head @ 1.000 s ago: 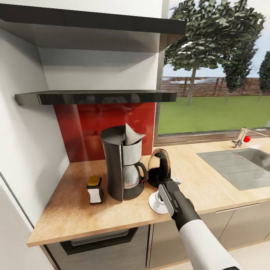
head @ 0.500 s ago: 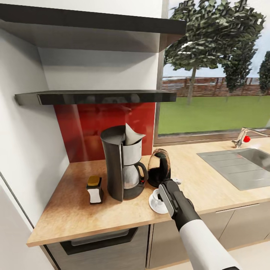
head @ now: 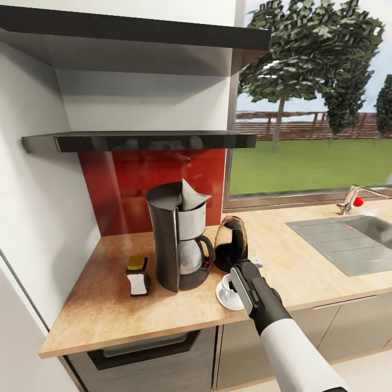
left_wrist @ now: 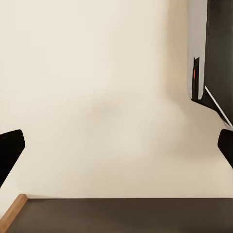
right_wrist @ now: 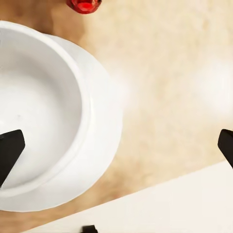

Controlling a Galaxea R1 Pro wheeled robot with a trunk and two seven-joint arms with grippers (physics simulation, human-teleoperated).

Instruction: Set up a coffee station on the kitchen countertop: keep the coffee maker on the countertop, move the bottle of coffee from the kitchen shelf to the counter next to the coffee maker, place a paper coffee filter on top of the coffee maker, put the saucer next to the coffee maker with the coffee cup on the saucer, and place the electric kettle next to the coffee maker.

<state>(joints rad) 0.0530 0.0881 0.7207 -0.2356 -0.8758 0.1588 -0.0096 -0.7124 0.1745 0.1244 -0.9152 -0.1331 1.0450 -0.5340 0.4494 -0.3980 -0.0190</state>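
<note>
Beige countertop (head: 305,272), head view: coffee maker (head: 178,245) centre, paper filter (head: 191,197) poking from top. Bottle of coffee (head: 138,275) at its 9 o'clock, electric kettle (head: 231,243) at 3. Coffee cup (head: 227,285) on saucer (head: 223,298) at 5, right gripper (head: 239,283) above.

Right wrist: fingertips (right_wrist: 9,150) wide apart, clasping nothing; cup sits in saucer.

Left wrist: left gripper (left_wrist: 116,145) spread, empty, facing pale floor.

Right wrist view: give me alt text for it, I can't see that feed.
A small plain white cup sits on a round white saucer on the light beige wood-look countertop, seen from above. The right hand's two black fingertips are spread wide apart, one over the cup. A small red object lies beyond the cup.
</note>
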